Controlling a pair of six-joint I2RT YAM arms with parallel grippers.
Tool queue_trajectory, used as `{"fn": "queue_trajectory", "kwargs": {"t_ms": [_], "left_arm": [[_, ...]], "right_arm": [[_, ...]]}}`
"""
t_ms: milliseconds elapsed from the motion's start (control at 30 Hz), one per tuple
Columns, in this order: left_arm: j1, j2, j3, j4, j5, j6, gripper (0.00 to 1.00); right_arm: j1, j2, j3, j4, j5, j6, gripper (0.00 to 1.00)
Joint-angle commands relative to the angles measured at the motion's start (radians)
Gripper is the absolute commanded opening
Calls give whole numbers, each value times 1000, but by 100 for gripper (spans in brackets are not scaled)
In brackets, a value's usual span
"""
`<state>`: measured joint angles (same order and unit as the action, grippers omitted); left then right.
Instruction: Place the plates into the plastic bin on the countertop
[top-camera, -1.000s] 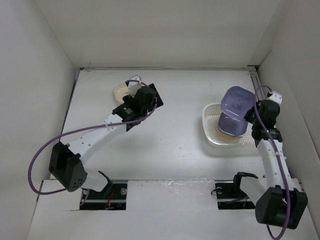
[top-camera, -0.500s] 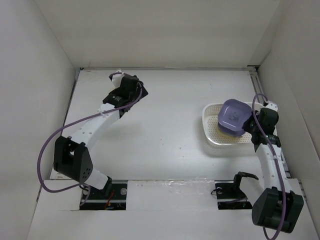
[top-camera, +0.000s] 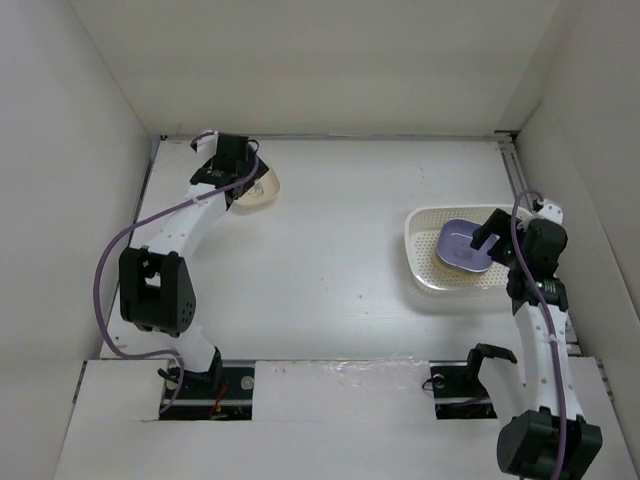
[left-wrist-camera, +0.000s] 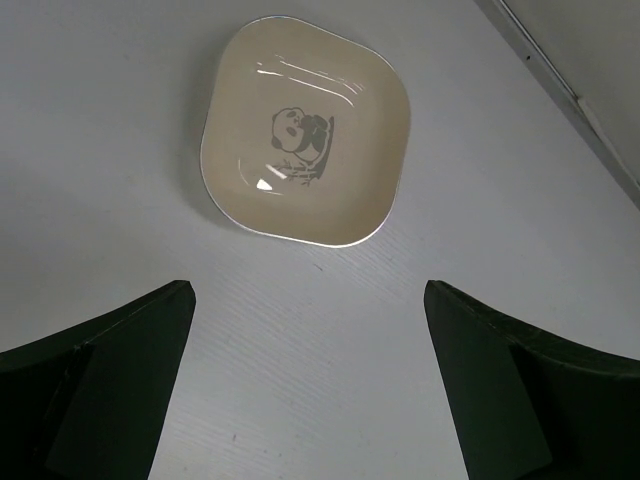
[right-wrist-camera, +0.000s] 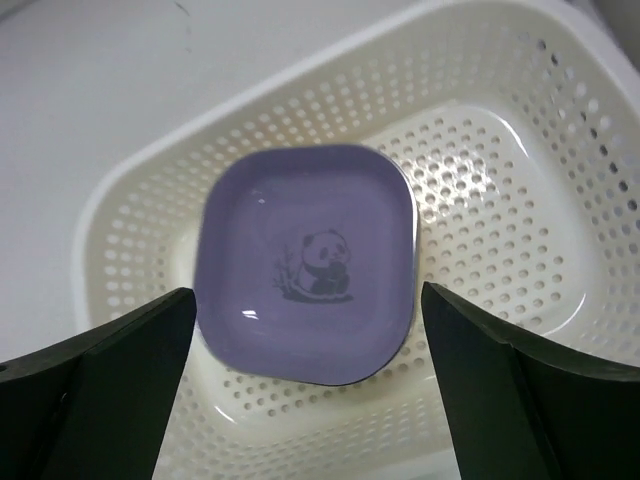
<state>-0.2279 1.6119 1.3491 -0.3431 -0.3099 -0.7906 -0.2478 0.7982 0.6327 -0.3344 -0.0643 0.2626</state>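
Quick update from where I'm standing: one purple plate (right-wrist-camera: 305, 265) is sitting flat inside the plastic bin (right-wrist-camera: 130, 190), panda print up, a bit toward the bin's left half. The right gripper (right-wrist-camera: 307, 300) hangs right above it with its fingers spread wide and nothing between them, so that plate counts as dropped off. It looks like it sits slightly proud of the perforated floor, so there may be another plate under it, but honestly I can't tell from here.

What's left: a cream plate (left-wrist-camera: 305, 175) lies face up on the countertop (top-camera: 340, 250), way over in the far left corner, well apart from the bin on the right side. The left gripper (left-wrist-camera: 308, 300) is hovering just short of it, fingers apart and empty, not touching it. Those are the only two plates I can spot, so if there are more, they're out of sight.

Things in the way? Not much on the surface itself. The cream plate is close to the back wall, and the left arm is stretched out long to get there, so I'd guess there's little room to angle in. It also lies flat with a low rim, which looks fiddly to grab. Then it has the whole counter to cross.
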Motion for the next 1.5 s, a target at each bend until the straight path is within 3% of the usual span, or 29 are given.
{"fn": "queue_trajectory", "kwargs": {"t_ms": [0,433,567,600,700,900,967,1000,1100,1233,1367,1467], "left_arm": [[-5,68,83,-16,-3,17,99],[97,332,208,-60,-29,-1,85],[107,385,187,-39,-40,-1,63],[116,399,186,-39,-31,-1,45],[116,445,186,-39,-8,-1,36],[116,487,186,-16,5,8,36],[116,487,186,-16,5,8,5],[116,458,165,-16,15,8,0],[88,357,125,19,15,34,0],[-54,223,104,38,-17,94,0],[-201,114,81,29,-75,131,0],[-298,53,71,29,-75,166,0]], "right_arm": [[7,-68,93,8,-63,1,100],[113,-91,144,-5,-133,-43,100],[113,-82,133,26,-146,-43,100],[113,-82,133,26,-157,-43,100],[113,-82,133,26,-157,-43,100],[122,-91,153,17,-166,-43,100],[122,-91,153,17,-166,-43,99],[122,-91,153,17,-166,-43,99],[142,-79,133,64,-184,-33,99],[206,24,131,147,-273,-33,98],[356,122,208,147,-82,-23,96],[439,186,265,163,-48,-23,96]]}}
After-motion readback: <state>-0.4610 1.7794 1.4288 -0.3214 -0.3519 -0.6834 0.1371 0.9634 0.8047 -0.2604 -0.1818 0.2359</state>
